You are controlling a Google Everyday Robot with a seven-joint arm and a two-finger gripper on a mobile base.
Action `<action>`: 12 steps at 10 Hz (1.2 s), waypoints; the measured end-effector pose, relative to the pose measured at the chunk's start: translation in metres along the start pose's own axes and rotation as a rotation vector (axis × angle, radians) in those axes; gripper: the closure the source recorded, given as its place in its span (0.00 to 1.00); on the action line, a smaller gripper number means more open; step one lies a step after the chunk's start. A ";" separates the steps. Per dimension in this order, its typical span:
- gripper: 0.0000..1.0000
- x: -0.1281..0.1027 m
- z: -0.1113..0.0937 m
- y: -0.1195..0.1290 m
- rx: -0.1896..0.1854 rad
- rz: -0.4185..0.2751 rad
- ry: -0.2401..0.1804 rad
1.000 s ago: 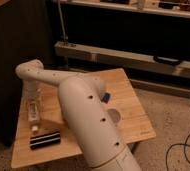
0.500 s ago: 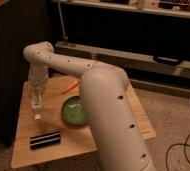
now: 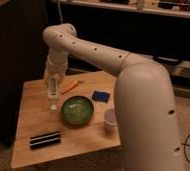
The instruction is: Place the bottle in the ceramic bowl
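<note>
The hand (image 3: 53, 86) is shut and empty, held up just left of the ceramic bowl (image 3: 77, 110). The bowl is empty; grasping the bottle and dropping it in are left.

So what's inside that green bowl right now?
Nothing visible: the ceramic bowl shows only its mottled green glaze. The empty gripper hangs left of the bowl's rim. Part of the wooden table behind the arm is hidden.

Thick cream-white tubular arm (image 3: 138, 95), small dark dots along it, paler slim hand (image 3: 52, 92) over table.
</note>
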 end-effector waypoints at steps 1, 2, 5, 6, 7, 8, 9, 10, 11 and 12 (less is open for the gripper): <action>1.00 0.005 0.004 -0.010 -0.002 0.008 0.000; 0.98 0.010 0.012 -0.020 0.000 0.015 0.002; 0.71 0.035 0.060 -0.068 0.013 0.058 0.011; 0.63 0.043 0.069 -0.084 0.016 0.076 0.011; 0.56 0.051 0.074 -0.098 0.020 0.090 0.009; 0.44 0.063 0.082 -0.117 0.030 0.107 0.006; 0.33 0.069 0.089 -0.126 0.033 0.111 0.000; 0.26 0.071 0.092 -0.128 0.031 0.111 -0.004; 0.20 0.071 0.092 -0.127 0.021 0.100 -0.009; 0.20 0.071 0.092 -0.127 0.021 0.099 -0.009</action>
